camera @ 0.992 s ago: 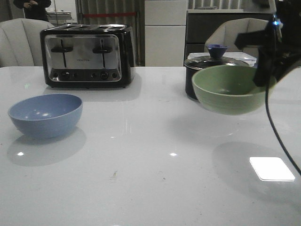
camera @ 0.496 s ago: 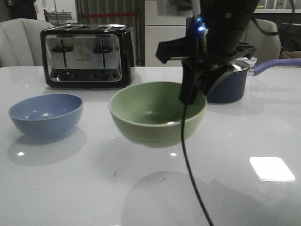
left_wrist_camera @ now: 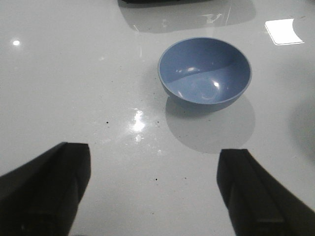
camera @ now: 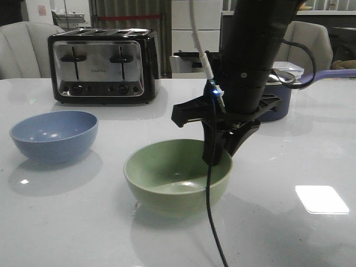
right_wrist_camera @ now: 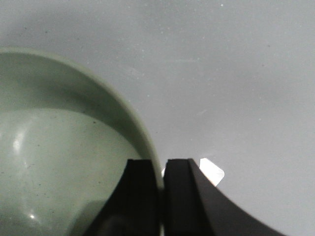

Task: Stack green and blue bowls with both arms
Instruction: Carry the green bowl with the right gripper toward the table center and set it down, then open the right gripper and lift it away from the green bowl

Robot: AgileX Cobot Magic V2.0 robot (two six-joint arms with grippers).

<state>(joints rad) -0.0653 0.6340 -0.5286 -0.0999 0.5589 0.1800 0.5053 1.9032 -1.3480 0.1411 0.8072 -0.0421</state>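
The green bowl [camera: 177,177] sits low at the table's front middle, seemingly resting on it. My right gripper [camera: 216,158] is shut on its right rim; in the right wrist view the fingers [right_wrist_camera: 142,191] pinch the green bowl's [right_wrist_camera: 59,147] wall, one inside and one outside. The blue bowl [camera: 54,135] stands upright on the table at the left, apart from the green one. In the left wrist view the blue bowl [left_wrist_camera: 204,73] lies ahead of my left gripper [left_wrist_camera: 155,187], which is open and empty above bare table. The left arm does not show in the front view.
A black and chrome toaster [camera: 104,65] stands at the back left. A dark navy saucepan [camera: 275,100] with a long handle is behind the right arm at the back right. A bright light patch [camera: 321,199] lies on the white table [camera: 72,222] at the front right.
My right gripper has carried the green bowl from the right to the front middle and lowered it from mid-air down to the table. The blue bowl has not moved.
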